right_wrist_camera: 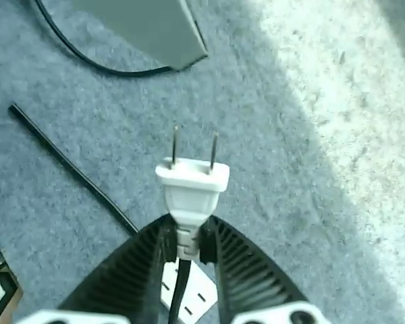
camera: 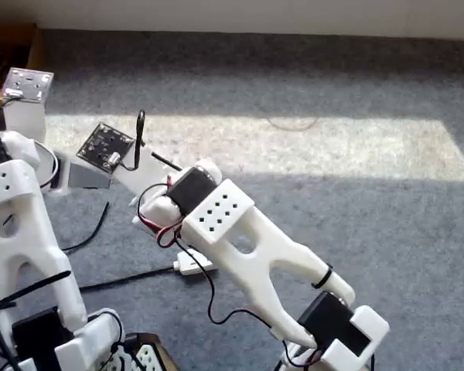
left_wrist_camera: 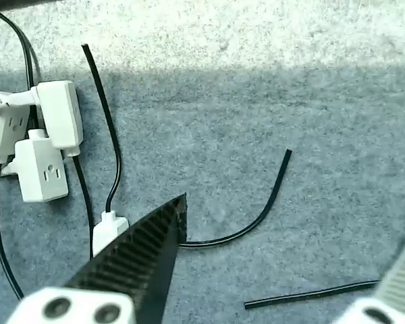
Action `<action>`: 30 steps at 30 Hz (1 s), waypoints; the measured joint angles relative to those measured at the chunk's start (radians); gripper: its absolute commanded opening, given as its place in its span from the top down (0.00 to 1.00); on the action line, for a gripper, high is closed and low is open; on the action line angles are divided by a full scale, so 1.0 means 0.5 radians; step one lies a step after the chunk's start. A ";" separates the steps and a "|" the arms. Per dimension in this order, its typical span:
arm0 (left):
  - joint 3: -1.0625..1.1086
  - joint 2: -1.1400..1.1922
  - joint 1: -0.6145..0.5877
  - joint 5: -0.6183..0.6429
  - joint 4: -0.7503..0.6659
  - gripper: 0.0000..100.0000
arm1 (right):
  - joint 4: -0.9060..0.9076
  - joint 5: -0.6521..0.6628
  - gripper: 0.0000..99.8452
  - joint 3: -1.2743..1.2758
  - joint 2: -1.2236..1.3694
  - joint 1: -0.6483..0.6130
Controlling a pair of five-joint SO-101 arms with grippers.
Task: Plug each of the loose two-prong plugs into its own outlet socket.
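My right gripper (right_wrist_camera: 189, 236) is shut on the neck of a white two-prong plug (right_wrist_camera: 191, 185). It holds the plug above the grey carpet with the prongs pointing away from the fingers. A white socket face (right_wrist_camera: 183, 300) with slots lies on the carpet under that gripper. My left gripper (left_wrist_camera: 297, 219) hangs open over the carpet, its black finger (left_wrist_camera: 145, 256) near a white outlet socket on a black cable. A cluster of white outlet sockets (left_wrist_camera: 46, 169) lies beyond that socket. In the high view a white connector (camera: 193, 263) lies on the carpet beside the right arm (camera: 240, 232).
Loose black cable pieces (left_wrist_camera: 256, 216) lie on the grey carpet (camera: 348, 232) in front of the left gripper. A grey arm part (right_wrist_camera: 148, 23) hangs just beyond the held plug. A sunlit band (camera: 309, 147) crosses the carpet, and a brown box edge (camera: 15, 46) sits at the far left.
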 measured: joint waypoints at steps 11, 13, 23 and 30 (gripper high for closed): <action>0.138 -0.356 -0.015 0.046 0.068 0.44 | -1.197 -0.015 0.99 1.301 -0.706 0.347; 0.215 -0.534 0.046 0.046 0.126 0.44 | -1.252 -0.015 0.99 1.455 -0.792 0.347; 0.844 -1.169 0.368 0.193 -0.144 0.43 | -1.286 0.028 0.99 1.746 -1.129 0.245; 1.329 -1.194 0.423 0.344 -0.669 0.43 | -0.973 0.031 0.99 1.752 -1.461 0.061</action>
